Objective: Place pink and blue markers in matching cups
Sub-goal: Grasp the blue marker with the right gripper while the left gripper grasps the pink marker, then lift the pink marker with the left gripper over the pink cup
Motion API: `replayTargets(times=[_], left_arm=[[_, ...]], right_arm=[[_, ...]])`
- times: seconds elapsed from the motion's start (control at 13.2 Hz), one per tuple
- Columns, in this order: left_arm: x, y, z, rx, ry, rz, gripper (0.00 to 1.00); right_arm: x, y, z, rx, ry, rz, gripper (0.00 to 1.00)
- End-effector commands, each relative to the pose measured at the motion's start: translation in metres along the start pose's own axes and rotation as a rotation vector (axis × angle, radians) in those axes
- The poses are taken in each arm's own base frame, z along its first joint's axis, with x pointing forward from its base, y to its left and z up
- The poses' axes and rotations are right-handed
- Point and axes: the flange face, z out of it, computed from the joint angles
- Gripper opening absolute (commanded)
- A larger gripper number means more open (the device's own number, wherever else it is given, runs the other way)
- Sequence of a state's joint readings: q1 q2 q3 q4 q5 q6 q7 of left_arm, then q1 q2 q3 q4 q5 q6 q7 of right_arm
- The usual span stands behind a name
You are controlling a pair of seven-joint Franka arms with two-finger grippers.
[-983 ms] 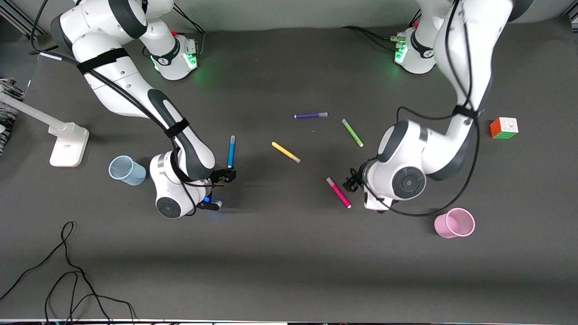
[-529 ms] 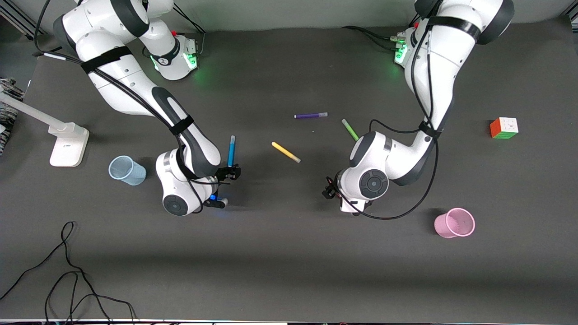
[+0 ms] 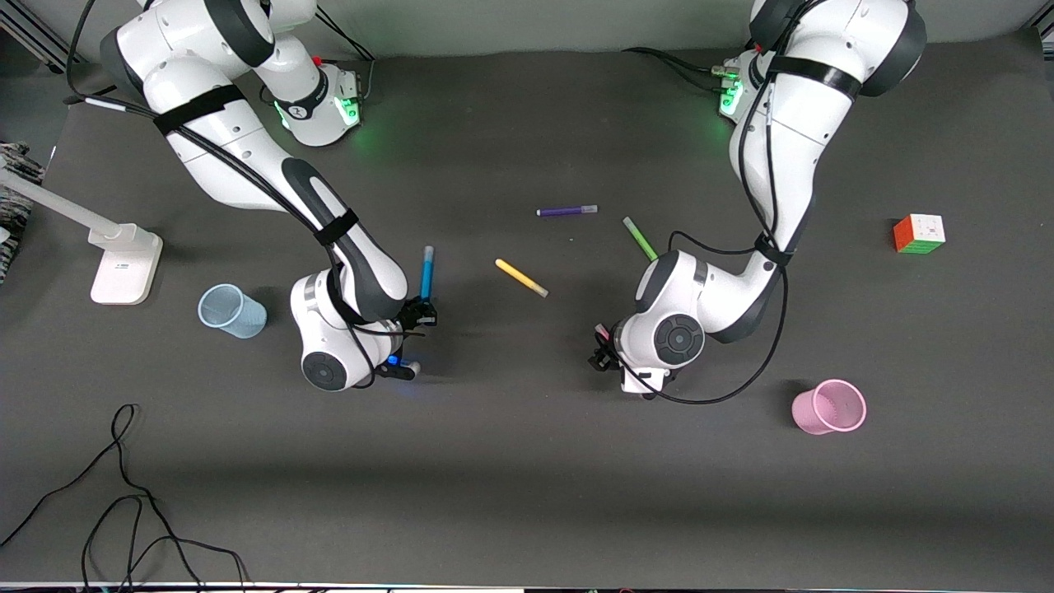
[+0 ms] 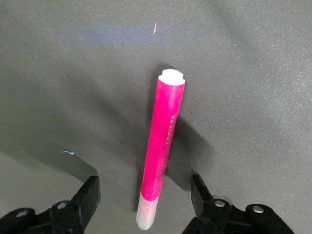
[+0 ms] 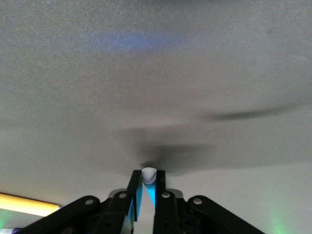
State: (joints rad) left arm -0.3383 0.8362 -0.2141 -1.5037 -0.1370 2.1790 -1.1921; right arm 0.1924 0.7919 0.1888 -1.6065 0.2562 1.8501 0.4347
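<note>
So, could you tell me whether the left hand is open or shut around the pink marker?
Open. In the left wrist view the left hand has its fingers spread on either side of the pink marker, which lies flat on the table, untouched.

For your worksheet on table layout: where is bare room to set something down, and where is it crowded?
Bare: the wide strip nearer the camera than the pink cup and blue cup. Crowded: mid-table, around the purple pen, yellow pen and green pen.

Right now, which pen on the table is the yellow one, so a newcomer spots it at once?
Start at the dark table and find its middle, between the two arms. The yellow pen lies flat there at a slant, nearer the front camera than the purple pen. It is the only yellow one.
</note>
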Motion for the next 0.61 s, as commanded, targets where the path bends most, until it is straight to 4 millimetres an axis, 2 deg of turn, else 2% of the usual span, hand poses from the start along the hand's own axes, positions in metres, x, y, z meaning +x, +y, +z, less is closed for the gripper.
replayTargets(times=[0.0,0.15,0.23,0.45,0.53], left_arm=[[-0.005,0.000,0.000,0.004,0.019,0.000,0.62],[-0.005,0.000,0.000,0.005,0.019,-0.001,0.09],[-0.005,0.000,-0.001,0.004,0.019,-0.002,0.00],[0.000,-0.003,-0.011,0.013,0.013,-0.018,0.00],[0.008,-0.006,-0.029,0.017,0.014,-0.021,0.00]], right_arm=[[-0.003,-0.006,0.002,0.017,0.005,0.033,0.00],[-0.009,-0.008,-0.007,0.014,0.005,0.038,0.00],[-0.011,-0.008,-0.011,0.014,0.006,0.047,0.00],[-0.024,-0.011,-0.026,-0.006,0.006,0.044,0.00],[-0.027,-0.011,-0.030,-0.008,0.007,0.044,0.00]])
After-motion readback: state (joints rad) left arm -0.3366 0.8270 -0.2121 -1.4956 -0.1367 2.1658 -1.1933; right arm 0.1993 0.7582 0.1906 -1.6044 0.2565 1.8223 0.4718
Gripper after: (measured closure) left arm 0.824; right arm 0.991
